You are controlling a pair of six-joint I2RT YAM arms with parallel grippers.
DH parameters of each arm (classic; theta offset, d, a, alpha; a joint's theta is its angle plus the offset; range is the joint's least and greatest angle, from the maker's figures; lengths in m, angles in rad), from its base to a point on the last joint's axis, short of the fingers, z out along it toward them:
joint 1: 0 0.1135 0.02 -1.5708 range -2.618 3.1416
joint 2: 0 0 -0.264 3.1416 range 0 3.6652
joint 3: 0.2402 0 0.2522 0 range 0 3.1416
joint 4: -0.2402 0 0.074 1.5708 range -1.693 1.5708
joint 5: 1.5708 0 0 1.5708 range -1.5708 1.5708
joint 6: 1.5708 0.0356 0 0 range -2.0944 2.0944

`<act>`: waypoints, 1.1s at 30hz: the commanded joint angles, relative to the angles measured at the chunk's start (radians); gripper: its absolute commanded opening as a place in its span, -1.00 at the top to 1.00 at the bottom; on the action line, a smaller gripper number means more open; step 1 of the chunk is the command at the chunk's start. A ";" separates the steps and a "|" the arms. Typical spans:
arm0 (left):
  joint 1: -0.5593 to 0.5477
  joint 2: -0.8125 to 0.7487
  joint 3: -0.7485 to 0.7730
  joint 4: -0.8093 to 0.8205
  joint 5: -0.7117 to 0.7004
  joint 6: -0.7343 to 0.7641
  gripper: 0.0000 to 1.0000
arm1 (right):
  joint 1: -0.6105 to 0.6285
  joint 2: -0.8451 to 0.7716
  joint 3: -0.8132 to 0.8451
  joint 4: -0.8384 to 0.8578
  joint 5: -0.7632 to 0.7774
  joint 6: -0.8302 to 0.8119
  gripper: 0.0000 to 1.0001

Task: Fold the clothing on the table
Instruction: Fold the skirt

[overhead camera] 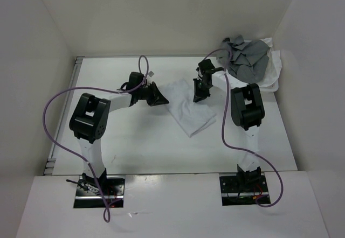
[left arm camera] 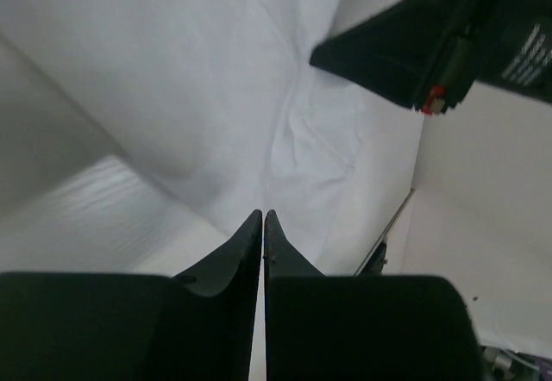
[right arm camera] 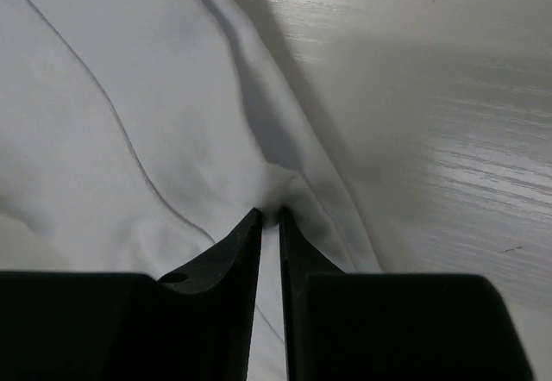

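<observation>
The white clothing (overhead camera: 190, 111) lies partly folded and crumpled in the middle of the table (overhead camera: 135, 141). My left gripper (overhead camera: 160, 96) is low at the garment's upper left edge. Its jaws are pressed together there, and the cloth (left arm camera: 285, 122) lies below the tips (left arm camera: 263, 215). My right gripper (overhead camera: 200, 94) is down on the garment's upper right edge. In the right wrist view its jaws (right arm camera: 269, 213) have nipped up a small ridge of the fabric (right arm camera: 129, 122). One black finger (left arm camera: 379, 53) of the right gripper shows across the cloth in the left wrist view.
A grey garment (overhead camera: 245, 60) is heaped in a white basket (overhead camera: 276, 72) at the back right corner, just behind the right arm. A metal rail (overhead camera: 64, 119) runs along the table's left edge. White walls enclose the table. Purple cables loop off both arms.
</observation>
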 commanded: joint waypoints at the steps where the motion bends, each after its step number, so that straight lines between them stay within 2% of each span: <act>1: -0.084 -0.066 -0.006 0.010 0.017 0.082 0.84 | -0.004 0.034 0.040 0.042 0.024 0.000 0.62; 6: -0.150 -0.021 0.004 0.022 -0.061 0.091 0.84 | -0.004 0.025 0.030 0.052 0.015 0.000 0.62; 14: -0.141 0.062 0.058 -0.004 -0.184 0.073 0.90 | -0.004 -0.056 0.007 0.062 0.034 0.000 0.62; 22: -0.131 0.111 0.002 0.006 -0.174 0.073 0.90 | 0.016 -0.114 0.041 0.050 0.025 0.000 0.62; 28: -0.151 0.121 -0.038 0.036 -0.164 0.063 0.90 | 0.111 -0.138 0.102 0.018 0.007 -0.011 0.62; 33: -0.160 0.089 -0.051 0.016 -0.184 0.063 0.92 | 0.155 -0.127 0.072 0.028 -0.125 0.000 0.62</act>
